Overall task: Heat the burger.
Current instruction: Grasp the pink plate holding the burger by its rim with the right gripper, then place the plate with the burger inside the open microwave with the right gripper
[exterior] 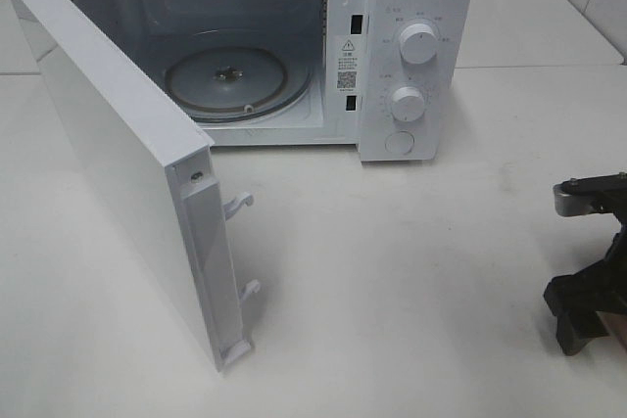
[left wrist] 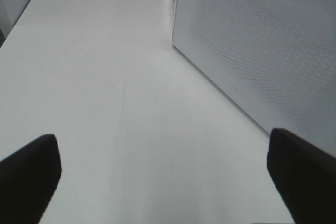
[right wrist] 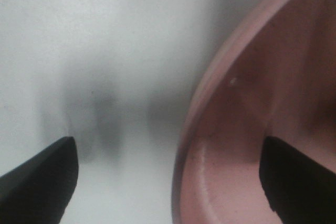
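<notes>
The burger is out of view in every frame. The white microwave [exterior: 294,46] stands at the back with its door [exterior: 118,154] swung wide open and its glass turntable [exterior: 240,80] bare. My right gripper [exterior: 588,312] is at the right edge of the table; in the right wrist view it [right wrist: 168,182] is open, low over the rim of a pink plate [right wrist: 252,119], with one fingertip [right wrist: 39,179] outside the rim and the other over the plate's inside. My left gripper [left wrist: 168,177] is open and empty above the table, beside the outer face of the door [left wrist: 262,51]. It is not in the exterior high view.
The open door juts far forward on the left, with its latch hooks [exterior: 238,206] pointing right. The control panel with two knobs [exterior: 418,43] and a button faces front. White tabletop [exterior: 392,271] lies between the door and the right gripper.
</notes>
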You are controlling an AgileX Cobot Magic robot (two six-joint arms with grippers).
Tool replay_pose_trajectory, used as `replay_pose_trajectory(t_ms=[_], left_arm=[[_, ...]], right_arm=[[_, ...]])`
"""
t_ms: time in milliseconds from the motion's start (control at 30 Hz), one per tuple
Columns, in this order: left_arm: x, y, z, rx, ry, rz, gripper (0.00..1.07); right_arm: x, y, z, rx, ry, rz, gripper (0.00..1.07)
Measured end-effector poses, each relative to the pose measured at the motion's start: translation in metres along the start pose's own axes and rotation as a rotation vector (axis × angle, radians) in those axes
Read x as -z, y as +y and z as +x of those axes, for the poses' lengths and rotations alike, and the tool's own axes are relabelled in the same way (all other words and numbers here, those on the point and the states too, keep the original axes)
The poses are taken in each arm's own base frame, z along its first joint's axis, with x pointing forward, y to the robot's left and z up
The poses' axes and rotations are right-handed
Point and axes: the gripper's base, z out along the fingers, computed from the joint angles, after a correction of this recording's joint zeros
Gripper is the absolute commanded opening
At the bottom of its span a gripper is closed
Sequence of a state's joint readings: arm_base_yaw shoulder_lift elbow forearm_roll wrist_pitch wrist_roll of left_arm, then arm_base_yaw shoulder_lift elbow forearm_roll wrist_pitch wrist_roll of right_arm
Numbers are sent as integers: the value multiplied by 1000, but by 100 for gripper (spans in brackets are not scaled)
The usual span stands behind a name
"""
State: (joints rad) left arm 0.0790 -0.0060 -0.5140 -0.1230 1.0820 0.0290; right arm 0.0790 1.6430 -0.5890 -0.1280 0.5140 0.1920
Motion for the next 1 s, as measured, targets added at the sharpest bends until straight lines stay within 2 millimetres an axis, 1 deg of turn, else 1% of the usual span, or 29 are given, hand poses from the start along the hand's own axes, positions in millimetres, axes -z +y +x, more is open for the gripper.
replay_pose_trajectory(t_ms=[100, 133, 167, 200, 233, 267, 300, 333, 367, 400, 433, 467, 500, 533, 567, 600, 633, 1000], left_arm=[[0, 0, 0, 0, 0, 0, 100], [0, 0, 0, 0, 0, 0, 100], [0, 0, 0, 0, 0, 0, 100], [0, 0, 0, 0, 0, 0, 100], [0, 0, 0, 0, 0, 0, 100], [0, 0, 0, 0, 0, 0, 100], [0, 0, 0, 0, 0, 0, 100], [0, 0, 0, 0, 0, 0, 100], [0, 0, 0, 0, 0, 0, 100], [0, 0, 0, 0, 0, 0, 100], [0, 0, 0, 0, 0, 0, 100], [0, 0, 0, 0, 0, 0, 100], [0, 0, 0, 0, 0, 0, 100], [0, 0, 0, 0, 0, 0, 100], [0, 0, 0, 0, 0, 0, 100], [0, 0, 0, 0, 0, 0, 100], [0, 0, 0, 0, 0, 0, 100], [0, 0, 0, 0, 0, 0, 100]], right_arm=[[-2, 0, 0, -1, 5, -1, 85], [-2, 0, 0, -2, 5, -1, 82], [-2, 0, 0, -2, 5, -1, 82], [-2, 0, 0, -2, 5, -1, 74], [-2, 0, 0, -2, 5, -1, 71], [-2, 0, 0, -2, 5, -1, 71], [-2, 0, 0, -2, 5, -1, 59], [-2, 0, 0, -2, 5, -1, 59], [-2, 0, 0, 0, 5, 0, 47], [-2, 0, 0, 1, 5, 0, 39], [-2, 0, 0, 1, 5, 0, 39], [-2, 0, 0, 4, 4, 4, 25], [-2, 0, 0, 4, 4, 4, 25], [-2, -1, 0, 10, 3, 10, 11], [-2, -1, 0, 14, 2, 14, 6], [-2, -1, 0, 14, 2, 14, 6], [-1, -1, -1, 16, -2, 15, 0], [0, -2, 0, 2, -11, 22, 0]])
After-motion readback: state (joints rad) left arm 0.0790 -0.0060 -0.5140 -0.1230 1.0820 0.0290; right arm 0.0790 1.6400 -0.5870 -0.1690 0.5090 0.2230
